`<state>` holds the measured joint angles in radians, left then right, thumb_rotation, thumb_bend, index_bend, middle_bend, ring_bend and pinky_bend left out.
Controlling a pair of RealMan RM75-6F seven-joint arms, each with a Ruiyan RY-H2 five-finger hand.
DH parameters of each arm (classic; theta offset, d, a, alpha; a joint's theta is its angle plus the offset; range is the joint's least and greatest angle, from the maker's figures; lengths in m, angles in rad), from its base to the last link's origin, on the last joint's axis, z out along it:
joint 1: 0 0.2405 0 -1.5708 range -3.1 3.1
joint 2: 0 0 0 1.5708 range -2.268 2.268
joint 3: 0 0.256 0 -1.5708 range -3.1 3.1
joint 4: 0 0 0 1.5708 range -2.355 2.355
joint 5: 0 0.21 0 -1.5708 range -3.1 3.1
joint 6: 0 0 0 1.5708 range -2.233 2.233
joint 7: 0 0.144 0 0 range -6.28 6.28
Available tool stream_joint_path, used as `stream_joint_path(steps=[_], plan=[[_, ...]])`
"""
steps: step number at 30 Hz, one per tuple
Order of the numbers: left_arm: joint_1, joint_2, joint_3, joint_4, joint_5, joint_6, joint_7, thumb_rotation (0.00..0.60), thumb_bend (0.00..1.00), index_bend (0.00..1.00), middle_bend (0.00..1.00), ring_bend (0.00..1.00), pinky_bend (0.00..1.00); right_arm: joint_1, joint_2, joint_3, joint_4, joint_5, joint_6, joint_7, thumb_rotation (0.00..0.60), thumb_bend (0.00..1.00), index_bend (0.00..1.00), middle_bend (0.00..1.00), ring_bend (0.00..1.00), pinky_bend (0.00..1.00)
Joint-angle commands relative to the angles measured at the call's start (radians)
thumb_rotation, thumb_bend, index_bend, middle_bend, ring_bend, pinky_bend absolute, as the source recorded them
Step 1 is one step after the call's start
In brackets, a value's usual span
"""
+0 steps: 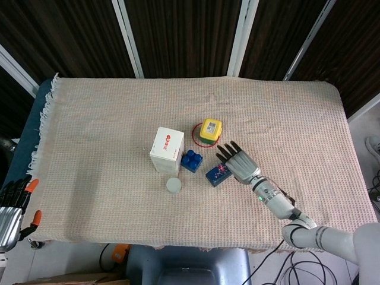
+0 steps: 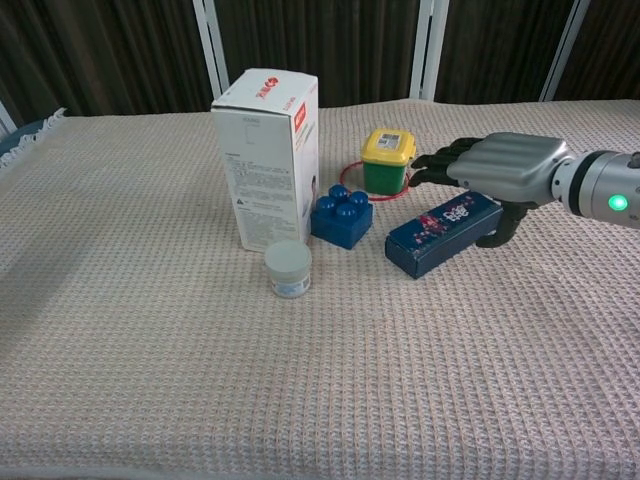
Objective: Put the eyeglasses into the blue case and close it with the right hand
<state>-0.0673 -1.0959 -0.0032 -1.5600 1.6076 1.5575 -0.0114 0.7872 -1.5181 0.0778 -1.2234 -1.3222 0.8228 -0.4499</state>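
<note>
The blue case [image 1: 216, 174] [image 2: 440, 235] lies shut on the woven cloth, right of centre, with a patterned lid. No eyeglasses show in either view. My right hand [image 1: 238, 161] [image 2: 500, 170] hovers flat just over the case's right end, palm down and fingers spread forward. Its thumb hangs beside the case's right end, and I cannot tell whether it touches. My left hand [image 1: 12, 205] hangs off the table's near-left corner with straight fingers, holding nothing.
A white carton [image 1: 167, 148] [image 2: 265, 155] stands upright left of the case. Between them sits a blue toy brick [image 1: 191, 160] [image 2: 342, 215]. A yellow-lidded green pot [image 1: 210, 130] [image 2: 387, 160] inside a red ring is just behind the case. A small white jar [image 1: 173, 185] [image 2: 288, 268] stands in front of the carton.
</note>
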Motion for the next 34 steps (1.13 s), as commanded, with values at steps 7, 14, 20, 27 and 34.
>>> stream_joint_path(steps=[7, 14, 20, 27, 34], plan=[[0.006, 0.002, -0.001, 0.000, 0.002, 0.014, -0.004, 0.600, 0.45, 0.00, 0.00, 0.00, 0.04, -0.159, 0.207, -0.019, -0.327, -0.064, 0.244, 0.136, 0.600, 0.23, 0.14, 0.00, 0.00, 0.00], [0.014, -0.001, -0.008, 0.003, -0.005, 0.030, -0.003, 0.600, 0.45, 0.00, 0.00, 0.00, 0.04, -0.486, 0.345, -0.153, -0.524, -0.143, 0.678, 0.018, 0.600, 0.23, 0.12, 0.00, 0.00, 0.00], [0.014, -0.005, -0.009, -0.005, -0.011, 0.024, 0.017, 0.600, 0.45, 0.00, 0.00, 0.00, 0.04, -0.638, 0.336, -0.184, -0.451, -0.172, 0.839, 0.143, 0.600, 0.23, 0.11, 0.00, 0.00, 0.00], [0.011, -0.004, -0.006, -0.013, -0.008, 0.015, 0.028, 0.600, 0.45, 0.00, 0.00, 0.00, 0.04, -0.646, 0.345, -0.159, -0.428, -0.144, 0.771, 0.194, 0.600, 0.23, 0.09, 0.00, 0.00, 0.00], [-0.003, 0.003, 0.001, -0.015, 0.000, -0.012, 0.017, 0.600, 0.45, 0.00, 0.00, 0.00, 0.04, -0.662, 0.350, -0.143, -0.429, -0.153, 0.757, 0.191, 0.600, 0.23, 0.09, 0.00, 0.00, 0.00]])
